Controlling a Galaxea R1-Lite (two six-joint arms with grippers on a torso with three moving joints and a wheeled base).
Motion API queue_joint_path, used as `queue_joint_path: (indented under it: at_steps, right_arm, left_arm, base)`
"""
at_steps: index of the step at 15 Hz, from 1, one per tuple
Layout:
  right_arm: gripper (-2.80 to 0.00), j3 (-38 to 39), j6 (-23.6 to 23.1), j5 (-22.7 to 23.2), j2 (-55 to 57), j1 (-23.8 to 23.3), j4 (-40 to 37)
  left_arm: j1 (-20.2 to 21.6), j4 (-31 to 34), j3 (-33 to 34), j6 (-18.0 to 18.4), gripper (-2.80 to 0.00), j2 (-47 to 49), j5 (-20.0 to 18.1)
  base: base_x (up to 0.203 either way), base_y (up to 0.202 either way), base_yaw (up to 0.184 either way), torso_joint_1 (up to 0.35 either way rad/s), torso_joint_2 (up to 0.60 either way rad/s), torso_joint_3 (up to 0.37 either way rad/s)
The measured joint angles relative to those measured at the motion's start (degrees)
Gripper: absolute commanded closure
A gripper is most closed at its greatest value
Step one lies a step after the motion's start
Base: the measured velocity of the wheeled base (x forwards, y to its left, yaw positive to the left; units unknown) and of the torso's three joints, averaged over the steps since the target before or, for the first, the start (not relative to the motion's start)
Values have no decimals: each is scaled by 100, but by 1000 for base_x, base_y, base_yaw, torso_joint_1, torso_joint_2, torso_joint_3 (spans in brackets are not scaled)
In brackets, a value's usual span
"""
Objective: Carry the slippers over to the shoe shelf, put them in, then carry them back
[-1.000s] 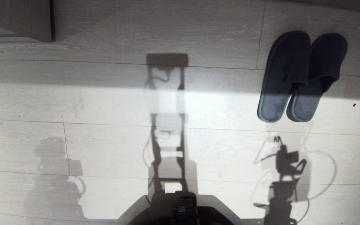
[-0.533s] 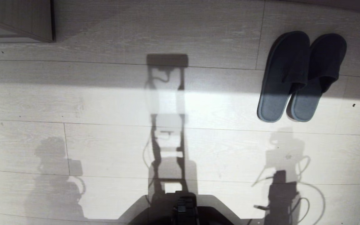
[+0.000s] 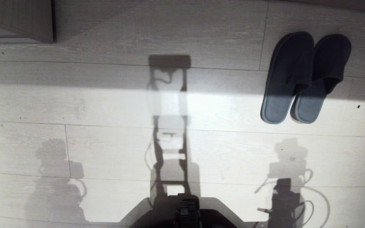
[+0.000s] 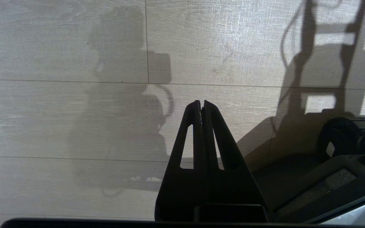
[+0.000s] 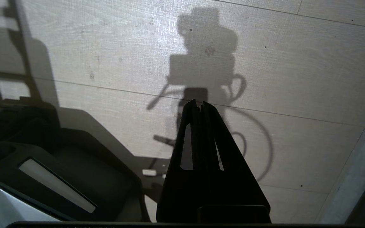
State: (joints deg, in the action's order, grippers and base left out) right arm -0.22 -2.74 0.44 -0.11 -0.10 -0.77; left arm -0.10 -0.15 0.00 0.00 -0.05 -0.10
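Where sunlight bands the pale plank floor [image 3: 106,104], the slippers [image 3: 304,76] lie side by side, touching, at the head view's upper right, toes away from the robot. Left tool [image 4: 201,103]: fingers pressed together, empty, hanging over bare floor beside the robot's base [image 4: 328,183]. Right tool [image 5: 199,103]: fingers together, empty, over floor, well apart from the slippers.

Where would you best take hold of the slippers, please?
Probably at the overlapping dark straps of the slippers, from above: the two lie flat on the floor, touching side by side, so one pinch across the inner strap edges may lift both.
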Motion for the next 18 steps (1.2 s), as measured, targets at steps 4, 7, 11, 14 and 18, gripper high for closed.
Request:
queue_joint_path:
  at_steps: [4,7,11,14,18]
  right_arm:
    - [0,6,-73,0,-2,0,3]
    - [0,6,-58,-2,-2,0,2]
    - [0,8,-111,5,-2,0,8]
    - [0,19,-115,2,-2,0,55]
    - [0,22,234,-33,-2,0,58]
  left_arm:
    - [0,-1,0,-6,0,0,0]
    - [0,1,0,-12,0,0,0]
    - [0,1,0,-15,0,0,-1]
    - [0,2,0,-16,0,0,0]
    - [0,2,0,-15,0,-2,1]
  base:
    - [0,0,0,0,0,0]
    - [0,0,0,2,0,105]
    - [0,0,0,2,3,200]
    - [0,0,0,3,3,203]
    - [0,0,0,-1,-1,202]
